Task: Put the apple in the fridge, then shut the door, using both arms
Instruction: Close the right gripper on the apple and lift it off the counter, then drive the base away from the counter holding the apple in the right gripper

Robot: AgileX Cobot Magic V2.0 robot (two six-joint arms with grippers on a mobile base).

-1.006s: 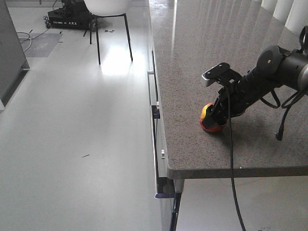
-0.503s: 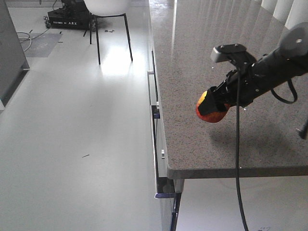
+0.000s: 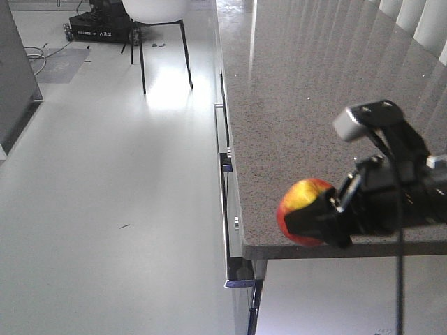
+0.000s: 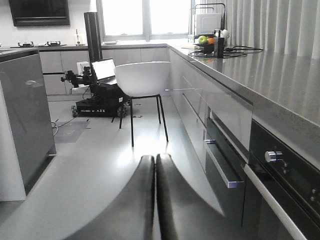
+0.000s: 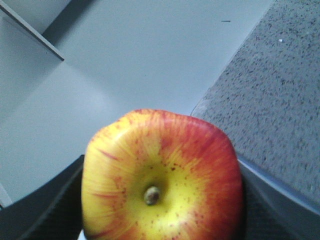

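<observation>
Two arms, one apple: the right gripper (image 3: 318,222) was clamped on the apple (image 3: 300,202), held over the counter's (image 3: 300,105) near edge at 5 o'clock in the front view, arm stretched level from 3 o'clock. Wrist view: stem dimple faced the lens, fingers (image 5: 42,212) hugging both flanks. Left gripper (image 4: 155,170) sat at 6 o'clock, pinched together, pointing toward a chair (image 4: 145,80).

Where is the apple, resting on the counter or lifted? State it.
Lifted: the right pincer holds the apple, and the wrist view shows floor and counter behind it.
</observation>
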